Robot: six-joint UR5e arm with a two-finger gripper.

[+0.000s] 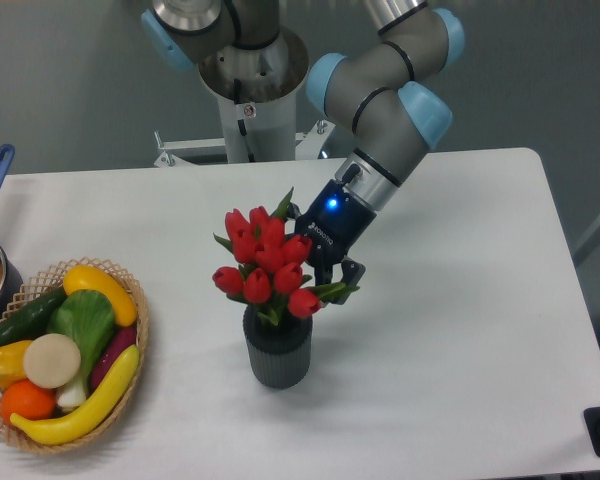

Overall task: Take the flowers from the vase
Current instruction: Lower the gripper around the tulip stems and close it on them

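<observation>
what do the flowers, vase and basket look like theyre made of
Flowers: likely artificial, plastic or fabric; the red buds are uniform and smooth, the leaves stiff. Vase: dark grey, matte, ribbed; could be plastic or ceramic, hard to tell. Basket: woven tan wicker or rattan, with an open weave showing at the rim.

Grey tubular arm (pixel 380 95) with light-blue joint caps; black gripper (pixel 325 262) showing a blue light.
</observation>
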